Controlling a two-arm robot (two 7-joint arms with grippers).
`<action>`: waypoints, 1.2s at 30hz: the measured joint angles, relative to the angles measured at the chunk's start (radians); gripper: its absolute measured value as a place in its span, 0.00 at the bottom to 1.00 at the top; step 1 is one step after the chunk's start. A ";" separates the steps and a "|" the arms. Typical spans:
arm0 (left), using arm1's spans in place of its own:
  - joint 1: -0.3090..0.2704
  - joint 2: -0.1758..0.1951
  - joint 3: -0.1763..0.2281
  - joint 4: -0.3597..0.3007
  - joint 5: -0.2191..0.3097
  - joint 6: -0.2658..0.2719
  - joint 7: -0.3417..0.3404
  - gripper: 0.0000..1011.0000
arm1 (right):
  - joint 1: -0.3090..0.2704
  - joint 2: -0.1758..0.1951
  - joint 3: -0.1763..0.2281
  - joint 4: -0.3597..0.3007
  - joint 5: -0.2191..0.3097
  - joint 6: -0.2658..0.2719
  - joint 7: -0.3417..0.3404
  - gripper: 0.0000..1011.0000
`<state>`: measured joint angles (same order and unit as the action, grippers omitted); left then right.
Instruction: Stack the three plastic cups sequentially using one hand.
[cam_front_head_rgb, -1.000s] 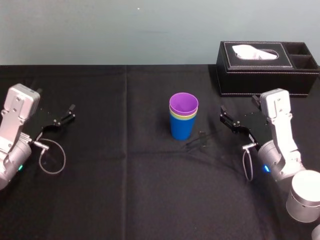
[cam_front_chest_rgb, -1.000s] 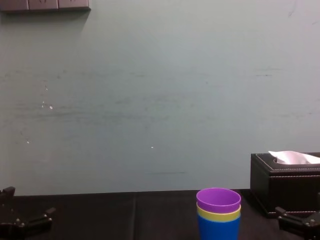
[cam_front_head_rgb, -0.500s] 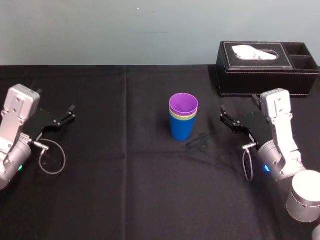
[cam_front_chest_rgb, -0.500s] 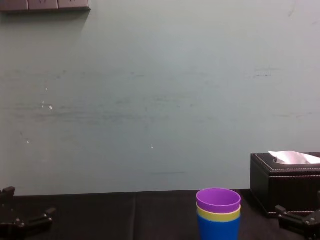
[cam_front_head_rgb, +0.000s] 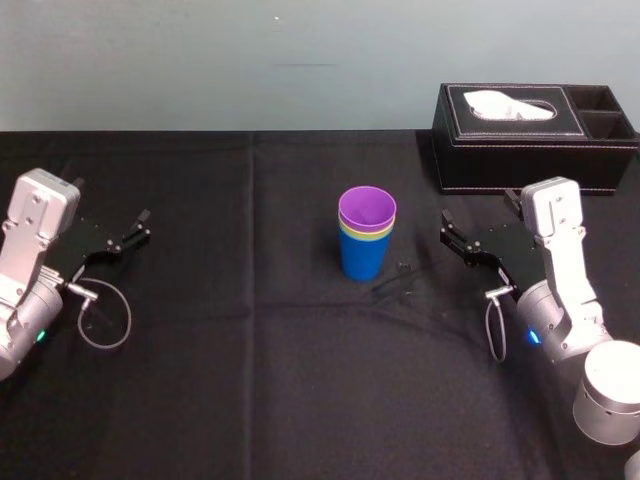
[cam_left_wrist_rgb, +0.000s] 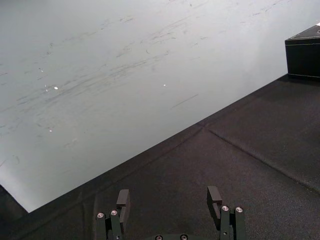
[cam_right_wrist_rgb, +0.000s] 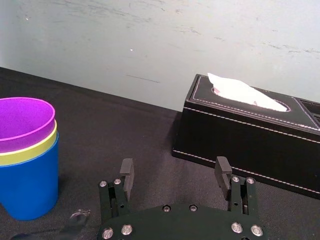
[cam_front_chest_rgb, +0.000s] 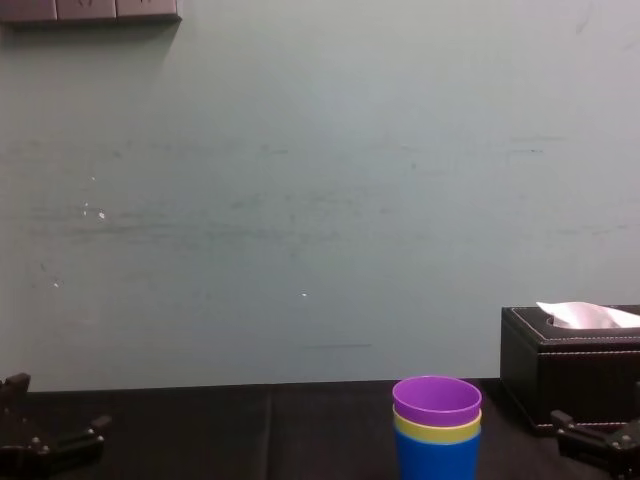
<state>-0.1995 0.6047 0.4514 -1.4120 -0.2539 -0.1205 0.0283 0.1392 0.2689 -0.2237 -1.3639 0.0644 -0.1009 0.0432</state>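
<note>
The purple cup (cam_front_head_rgb: 366, 208) sits in the yellow-green cup (cam_front_head_rgb: 366, 236) in the blue cup (cam_front_head_rgb: 362, 260), left of the right gripper (cam_front_head_rgb: 446, 230). It and the left gripper (cam_front_head_rgb: 143, 226) are wide open, holding nothing

The left gripper (cam_front_head_rgb: 133, 230) hovered near the bench's (cam_front_head_rgb: 250, 380) left edge, fingers (cam_left_wrist_rgb: 123, 199) spread and empty. The right gripper (cam_front_head_rgb: 450, 235) hovered near the right edge, likewise spread, both pointing inward.
</note>
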 joint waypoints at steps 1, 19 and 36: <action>0.000 0.000 0.000 0.000 0.000 0.000 0.000 1.00 | 0.000 0.000 0.000 0.000 0.000 0.000 0.000 0.99; 0.000 0.000 0.000 0.000 0.000 0.000 0.000 1.00 | 0.000 0.000 0.000 -0.001 0.000 0.000 -0.001 0.99; 0.000 0.000 0.000 0.000 0.000 0.000 0.000 1.00 | 0.000 0.000 0.000 -0.001 0.000 0.000 -0.001 0.99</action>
<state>-0.1995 0.6047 0.4514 -1.4120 -0.2540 -0.1205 0.0282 0.1392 0.2693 -0.2237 -1.3650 0.0642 -0.1008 0.0423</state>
